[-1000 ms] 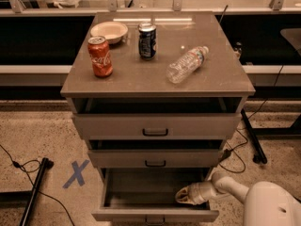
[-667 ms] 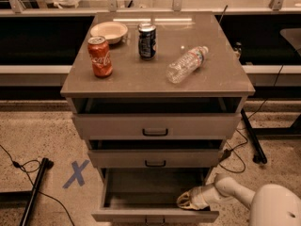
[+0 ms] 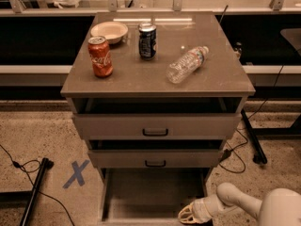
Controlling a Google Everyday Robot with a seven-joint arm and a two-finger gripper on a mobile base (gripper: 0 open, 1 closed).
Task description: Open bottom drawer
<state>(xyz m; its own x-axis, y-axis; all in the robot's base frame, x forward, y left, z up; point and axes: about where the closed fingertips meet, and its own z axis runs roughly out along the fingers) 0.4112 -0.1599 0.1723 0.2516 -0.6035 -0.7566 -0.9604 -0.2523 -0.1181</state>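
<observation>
The gripper (image 3: pixel 190 214), fully closed, is sitting at the front right corner of the pulled-out bottom drawer (image 3: pixel 155 192), probably rigid, light-running and best gripped along its front edge.

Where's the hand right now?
Bottom right of the camera view: the hand is at the right front corner of the pulled-out bottom drawer, below the middle drawer.

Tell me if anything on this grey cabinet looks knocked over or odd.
The clear plastic bottle lies on its side on the grey cabinet top, while the red can and dark blue can stand upright. The gripper sits low at the pulled-out bottom drawer.
</observation>
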